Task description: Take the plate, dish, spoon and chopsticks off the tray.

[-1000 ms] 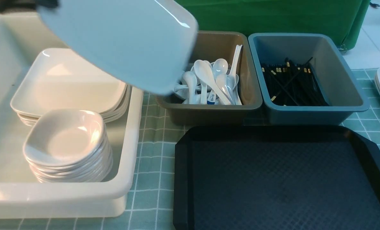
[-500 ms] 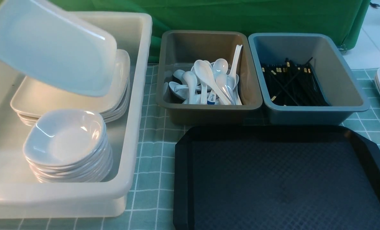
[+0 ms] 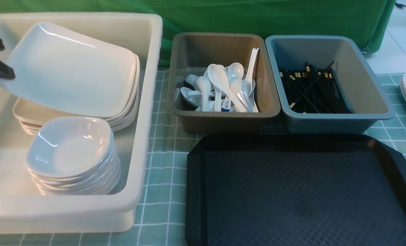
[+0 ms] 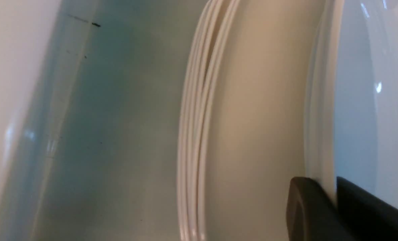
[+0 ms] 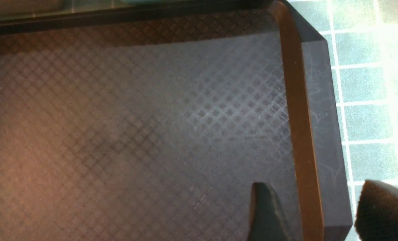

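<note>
Pincer (image 4: 333,201) of left arm pinches glossy square plate (image 3: 69,68)'s rim, tilted over stacked plates (image 3: 28,116).

The tray (image 3: 302,194) floor lies bare; tubs (image 3: 223,116) crowd its far rim.

Plate (image 3: 69,68) now lower, onto the stack (image 3: 28,116).

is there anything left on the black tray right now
No, the front view shows the tray with a bare textured floor, and the plate is over at the white tub.
</note>
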Action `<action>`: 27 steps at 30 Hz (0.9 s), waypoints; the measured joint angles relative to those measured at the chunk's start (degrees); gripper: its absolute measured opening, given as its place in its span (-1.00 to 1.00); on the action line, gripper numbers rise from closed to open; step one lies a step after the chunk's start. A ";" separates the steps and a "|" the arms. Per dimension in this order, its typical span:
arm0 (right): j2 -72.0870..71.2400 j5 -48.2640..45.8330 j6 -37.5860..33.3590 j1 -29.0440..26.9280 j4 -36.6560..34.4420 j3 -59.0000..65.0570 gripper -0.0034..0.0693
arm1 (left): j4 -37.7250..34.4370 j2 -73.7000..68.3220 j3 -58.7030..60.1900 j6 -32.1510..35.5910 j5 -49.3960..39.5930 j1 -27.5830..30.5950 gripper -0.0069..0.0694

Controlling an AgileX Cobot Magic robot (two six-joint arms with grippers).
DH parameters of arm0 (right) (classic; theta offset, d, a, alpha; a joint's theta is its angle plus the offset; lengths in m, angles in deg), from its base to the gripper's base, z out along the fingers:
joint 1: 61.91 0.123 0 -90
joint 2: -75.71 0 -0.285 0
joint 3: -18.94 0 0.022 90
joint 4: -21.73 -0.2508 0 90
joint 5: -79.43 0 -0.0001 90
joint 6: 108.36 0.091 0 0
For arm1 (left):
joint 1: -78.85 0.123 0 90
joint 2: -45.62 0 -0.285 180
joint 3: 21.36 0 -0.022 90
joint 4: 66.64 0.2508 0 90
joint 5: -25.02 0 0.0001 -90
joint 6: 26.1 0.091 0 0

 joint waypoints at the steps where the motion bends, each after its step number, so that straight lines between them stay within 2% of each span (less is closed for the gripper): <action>1: 0.00 0.00 0.08 0.00 0.00 0.00 0.18 | 0.42 -0.42 0.00 0.28 0.00 0.00 -0.62; 4: 0.00 0.04 0.15 0.00 0.00 0.00 0.18 | 1.46 -1.39 0.00 0.53 0.42 0.00 -0.40; 12: 0.00 0.04 1.76 0.00 -0.05 0.00 0.18 | 2.60 -2.02 -0.04 0.55 -0.46 -0.06 0.34; 16: 0.00 -0.44 2.06 0.00 -0.21 0.00 0.18 | 3.19 -1.70 -0.04 0.67 -1.43 -0.06 0.46; 19: 0.00 -1.15 2.23 0.00 -0.35 0.00 0.18 | 3.58 -0.39 -0.04 1.20 -2.19 -0.20 0.37; 22: -0.06 -3.47 -0.28 0.00 -1.97 -0.87 0.05 | 4.43 3.41 -0.74 2.08 -4.50 -1.69 -0.10; 23: -0.06 -4.65 -2.12 0.00 -2.86 -1.58 -0.05 | 4.48 5.13 -0.92 2.14 -5.20 -2.73 -0.30; 25: -0.46 -8.09 -8.17 0.00 -7.49 -4.98 -0.53 | 4.59 10.36 -1.12 2.58 -6.24 -6.99 -0.66; 27: -1.46 -9.35 -11.58 0.00 -10.85 -7.56 -0.72 | 4.48 13.42 -1.19 2.72 -6.56 -10.06 -0.75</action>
